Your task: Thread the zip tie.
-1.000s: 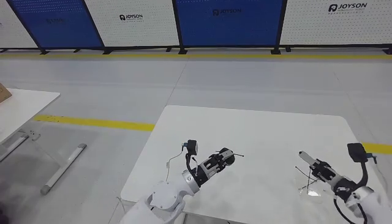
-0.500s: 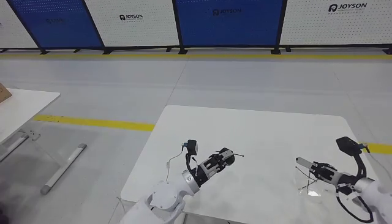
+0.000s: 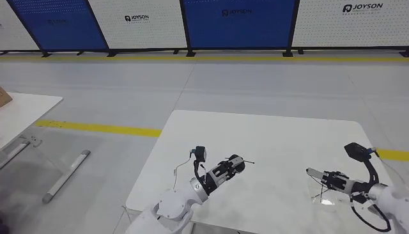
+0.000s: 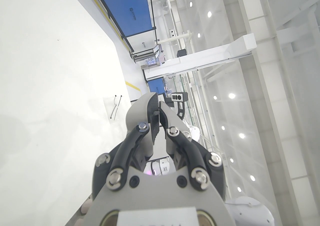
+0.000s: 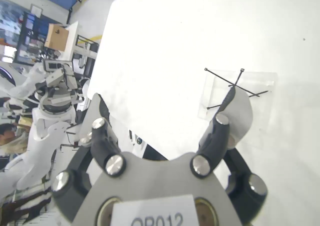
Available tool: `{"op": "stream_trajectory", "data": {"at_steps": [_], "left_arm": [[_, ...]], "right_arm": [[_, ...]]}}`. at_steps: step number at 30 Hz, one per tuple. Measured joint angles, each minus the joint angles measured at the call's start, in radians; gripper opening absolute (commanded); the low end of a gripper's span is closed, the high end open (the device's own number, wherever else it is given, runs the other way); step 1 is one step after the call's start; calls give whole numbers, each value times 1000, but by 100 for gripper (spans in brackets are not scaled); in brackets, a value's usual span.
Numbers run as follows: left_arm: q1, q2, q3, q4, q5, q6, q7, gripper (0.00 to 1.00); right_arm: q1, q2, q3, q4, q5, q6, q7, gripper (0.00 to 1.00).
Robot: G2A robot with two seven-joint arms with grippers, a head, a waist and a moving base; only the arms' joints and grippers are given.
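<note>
A white table point(image 3: 275, 138) bears a clear sheet point(image 5: 217, 92) with black zip ties point(image 5: 222, 77).

Bright overhead ceiling lamps point(image 4: 209, 14) — table point(image 5: 200, 24) glares near-white in wrist views; shadows faint, perhaps diffuse; edges bowed.

1. At the desk's point(image 3: 268, 138) right front: a clear sheet point(image 5: 265, 82), zip ties point(image 5: 235, 85) crossed on it.
2. Over that sheet: right jaws.
3. Over the left front, well apart: left jaws, a zip tie point(image 3: 248, 162) between.

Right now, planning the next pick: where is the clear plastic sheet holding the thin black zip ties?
In the top view the clear plastic sheet lies at the white table's near right part, close beside the open right gripper.
</note>
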Motion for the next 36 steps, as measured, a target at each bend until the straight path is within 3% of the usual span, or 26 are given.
{"op": "stream_trajectory", "data": {"at_steps": [5, 8, 18, 22, 27, 36], "left_arm": [[0, 0, 0, 0, 0, 0, 0, 0], [0, 0, 0, 0, 0, 0, 0, 0], [0, 0, 0, 0, 0, 0, 0, 0], [0, 0, 0, 0, 0, 0, 0, 0], [0, 0, 0, 0, 0, 0, 0, 0], [0, 0, 0, 0, 0, 0, 0, 0]], "right_arm": [[113, 14, -91, 68, -101, 6, 169, 100], [167, 16, -131, 107, -127, 57, 167, 100], [162, 16, -133, 125, -127, 56, 159, 100], [192, 23, -150, 180, -135, 86, 161, 100], [211, 37, -189, 179, -192, 146, 161, 100], [208, 38, -206, 201, -199, 131, 147, 100]]}}
